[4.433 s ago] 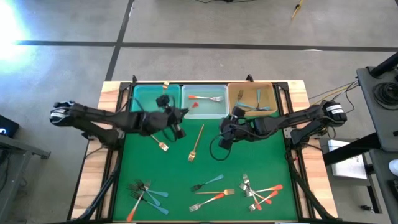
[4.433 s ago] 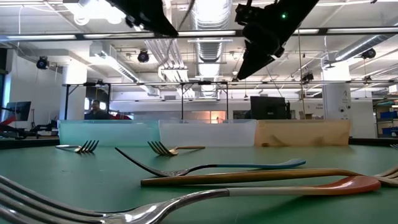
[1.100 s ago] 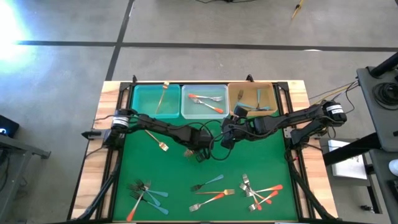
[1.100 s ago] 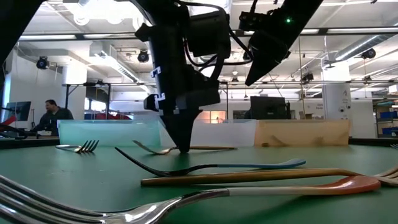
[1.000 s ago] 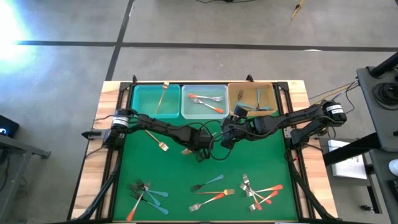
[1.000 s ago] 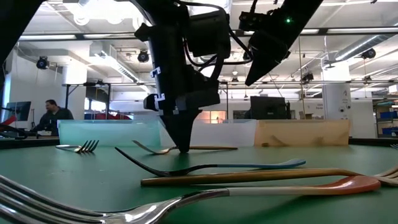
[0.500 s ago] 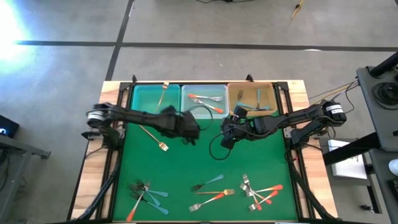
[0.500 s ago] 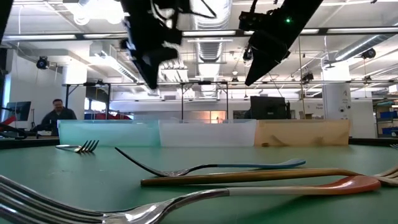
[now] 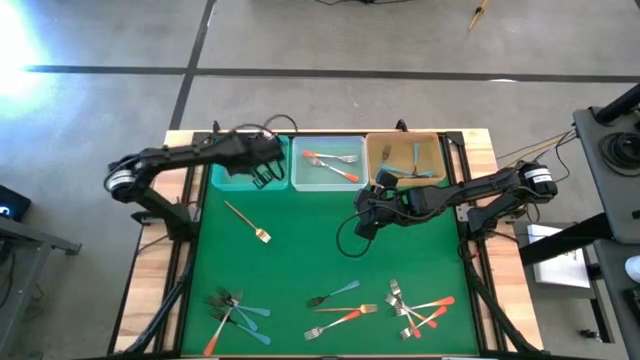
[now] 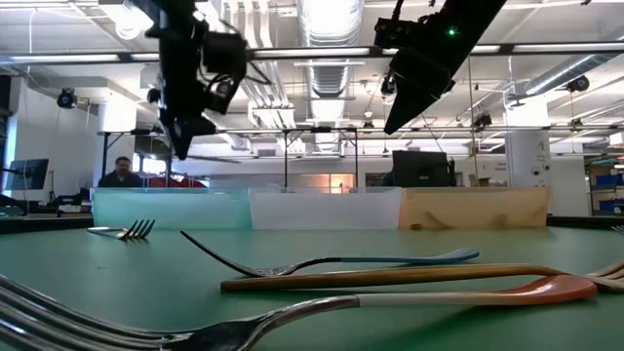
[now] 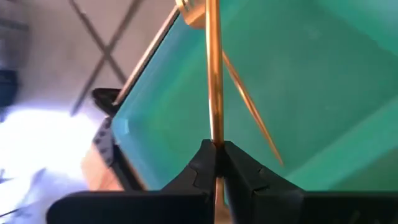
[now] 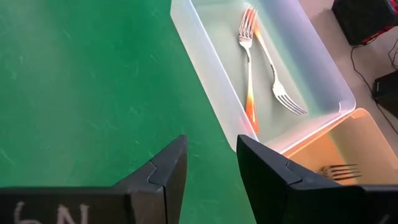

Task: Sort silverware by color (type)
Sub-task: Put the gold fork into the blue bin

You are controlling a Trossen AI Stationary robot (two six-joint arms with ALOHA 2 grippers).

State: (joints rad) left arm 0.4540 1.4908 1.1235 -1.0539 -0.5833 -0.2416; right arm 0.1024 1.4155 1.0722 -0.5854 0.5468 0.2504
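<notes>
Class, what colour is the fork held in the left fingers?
Gold fork; clearest in the left wrist view.

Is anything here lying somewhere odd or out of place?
One thing: a gold fork leans over the back rim of the teal bin. Otherwise, unsorted forks sit scattered on the green mat, and the left gripper holds a gold fork over the teal bin.
</notes>
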